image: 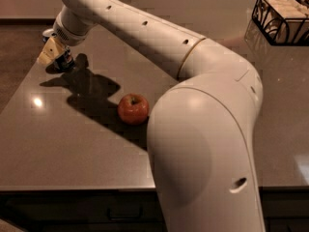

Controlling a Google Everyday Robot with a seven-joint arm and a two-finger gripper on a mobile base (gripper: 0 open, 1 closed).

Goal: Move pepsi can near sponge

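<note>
Cream end effector point(54, 56) at pepsi can point(66, 62), far left of table point(72, 146), apple point(133, 108) central.

arm point(145, 33): glossy off-white, smooth rounded tubular shells | small dark round holes dotted along the links | thin tan ring seam at the mid joint | nearest segment: big bulbous shell, one dark oval slot low on its side | wrist: ribbed pale collar | gripper point(54, 56): cream-yellow, at arm's far end, upper left of view
</note>
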